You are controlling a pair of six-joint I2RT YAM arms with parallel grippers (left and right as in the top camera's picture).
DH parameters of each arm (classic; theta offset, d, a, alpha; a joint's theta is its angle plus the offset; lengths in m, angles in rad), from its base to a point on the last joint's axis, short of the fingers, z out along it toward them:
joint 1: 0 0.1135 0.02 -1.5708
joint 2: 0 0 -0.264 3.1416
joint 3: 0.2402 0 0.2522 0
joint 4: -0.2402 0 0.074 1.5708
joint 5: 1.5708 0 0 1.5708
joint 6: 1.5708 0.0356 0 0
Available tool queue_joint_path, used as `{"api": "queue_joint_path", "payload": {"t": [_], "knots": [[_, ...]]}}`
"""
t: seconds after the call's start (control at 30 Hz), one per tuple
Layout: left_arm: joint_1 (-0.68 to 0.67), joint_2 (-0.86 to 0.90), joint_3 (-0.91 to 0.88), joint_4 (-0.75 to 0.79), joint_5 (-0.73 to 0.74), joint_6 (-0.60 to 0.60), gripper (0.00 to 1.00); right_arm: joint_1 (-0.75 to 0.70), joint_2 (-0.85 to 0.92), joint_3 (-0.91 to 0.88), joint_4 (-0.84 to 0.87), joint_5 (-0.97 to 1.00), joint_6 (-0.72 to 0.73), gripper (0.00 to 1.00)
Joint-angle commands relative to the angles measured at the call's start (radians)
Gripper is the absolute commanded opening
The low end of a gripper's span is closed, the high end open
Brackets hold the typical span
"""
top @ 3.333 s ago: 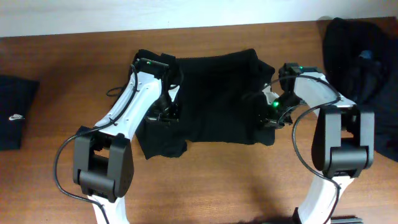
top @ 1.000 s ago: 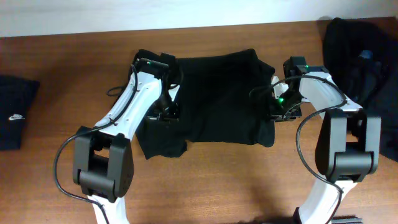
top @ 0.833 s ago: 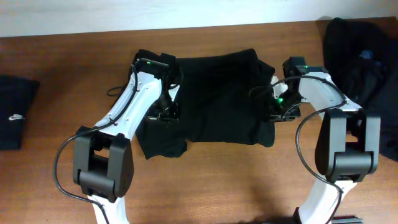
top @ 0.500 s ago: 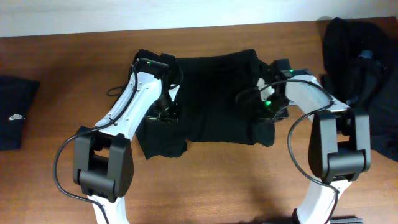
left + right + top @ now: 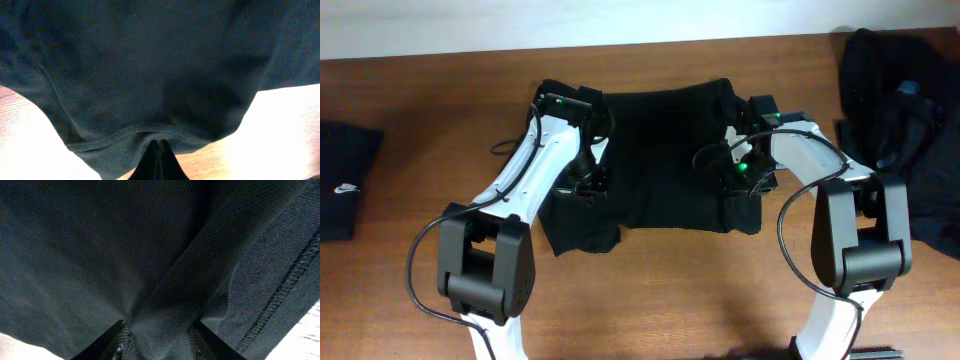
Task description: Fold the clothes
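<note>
Stretching crosswise, the black soft-fabric T-shirt (image 5: 660, 170) lies between left gripper (image 5: 159, 148), shut and empty above it, and right gripper (image 5: 159, 330), whose grasp we cannot tell.

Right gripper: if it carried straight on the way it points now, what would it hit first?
The black T-shirt. Its fabric fills the right wrist view and lies bunched between the fingers of the right gripper. The table probably lies just beneath, hidden there.
</note>
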Motion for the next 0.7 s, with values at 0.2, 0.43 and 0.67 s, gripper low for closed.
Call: {"api": "queue_joint_path", "payload": {"t": [0.2,0.43,0.67], "knots": [[0.003,0.0,-0.006,0.004,-0.012,-0.009,0.02,-0.003,-0.047,0.027,-0.008,0.015,-0.002,0.46],[0.003,0.0,-0.006,0.008,-0.012,-0.009,0.02,-0.003,-0.127,0.034,-0.01,0.023,-0.002,0.47],[0.003,0.0,-0.006,0.006,-0.011,-0.009,0.02,-0.003,-0.129,0.032,-0.01,0.132,0.007,0.44]]}}
